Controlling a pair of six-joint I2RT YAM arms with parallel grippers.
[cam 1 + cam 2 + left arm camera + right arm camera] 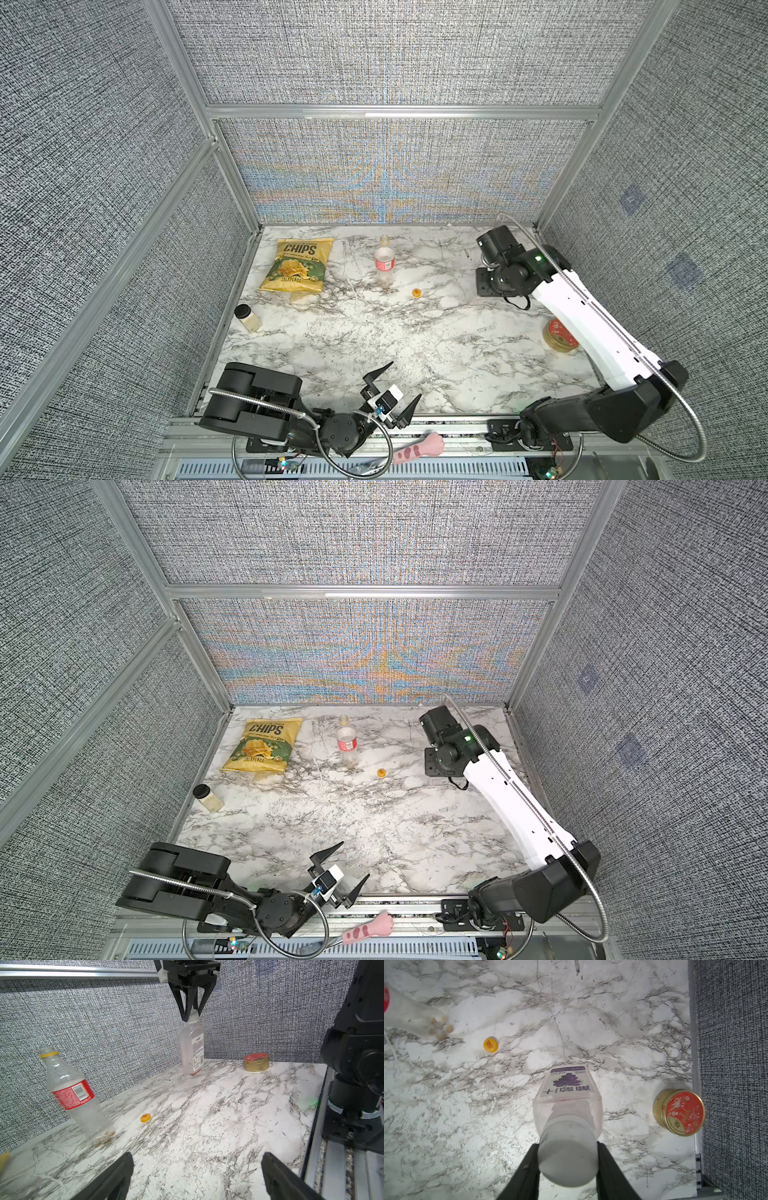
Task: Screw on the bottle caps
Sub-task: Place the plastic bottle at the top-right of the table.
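The shorter pink-tinted bottle (191, 1049) stands slightly tilted at the table's far right, hidden under the right arm in both top views. The white cap (568, 1159) sits on its neck, and my right gripper (568, 1145) is shut on that cap from above; the left wrist view shows the same grip on the white cap (193, 1017). The taller red-label bottle (384, 262) stands upright and uncapped at the far middle. The orange-yellow cap (416, 293) lies on the table just right of it. My left gripper (406, 379) hangs open and empty near the front edge.
A yellow chips bag (299, 266) lies at the far left. A small black-lidded jar (248, 318) stands by the left wall. A gold tin with a red lid (559, 336) sits by the right edge, partly under the right arm. Fabric walls close in three sides.
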